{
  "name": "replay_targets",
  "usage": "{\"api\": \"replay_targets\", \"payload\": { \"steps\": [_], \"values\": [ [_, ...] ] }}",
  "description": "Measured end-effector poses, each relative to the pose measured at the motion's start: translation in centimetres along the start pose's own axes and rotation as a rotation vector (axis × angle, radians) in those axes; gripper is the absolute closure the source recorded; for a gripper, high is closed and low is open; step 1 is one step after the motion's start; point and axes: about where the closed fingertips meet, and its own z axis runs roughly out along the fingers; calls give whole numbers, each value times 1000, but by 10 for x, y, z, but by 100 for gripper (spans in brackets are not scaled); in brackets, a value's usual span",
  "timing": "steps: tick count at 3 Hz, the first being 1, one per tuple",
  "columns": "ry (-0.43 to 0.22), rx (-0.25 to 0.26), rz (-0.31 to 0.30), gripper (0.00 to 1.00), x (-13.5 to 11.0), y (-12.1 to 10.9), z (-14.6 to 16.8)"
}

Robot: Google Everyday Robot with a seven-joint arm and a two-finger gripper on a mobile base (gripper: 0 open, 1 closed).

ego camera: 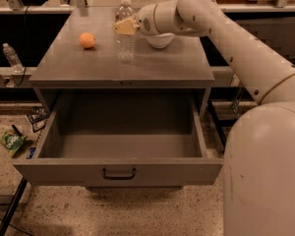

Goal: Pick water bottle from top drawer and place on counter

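Obs, near to far.

Robot's white body point(265, 176) fills your lower-R foreground. Arm point(246, 48) runs from it up and L, over the cabinet.

Top drawer point(64, 168) stands pulled fully out twd you, grey front panel nearest, dark bar handle point(119, 173) at front ctr. You see inner walls and floor of the box from above.

Floor L of drawer: green packet point(12, 142) on speckled floor point(137, 215), near drawer's L side.

Counter point(157, 65) directly behind/above the drawer. Water bottle point(126, 48) stands upright on it, ctr-L, base on the surface, white cap up. So task obj is on the counter, not in the drawer.

Gripper point(124, 26) sits at the bottle's upper body, just below the shoulder, coming in from the R. You can't tell from this view if it's clamped on the bottle or let go.

Orange point(87, 40) on counter, L of bottle, apart from it. White bowl point(160, 41) R of bottle, partly hidden under the wrist.

Far L, off the counter: smaller clear bottle point(11, 57) upright on a low ledge.
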Motion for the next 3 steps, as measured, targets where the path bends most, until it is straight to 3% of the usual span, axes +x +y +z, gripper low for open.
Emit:
{"api": "replay_targets", "payload": {
  "steps": [3],
  "values": [
    [2, 28, -22, 12, 9, 1, 16]
  ]
}}
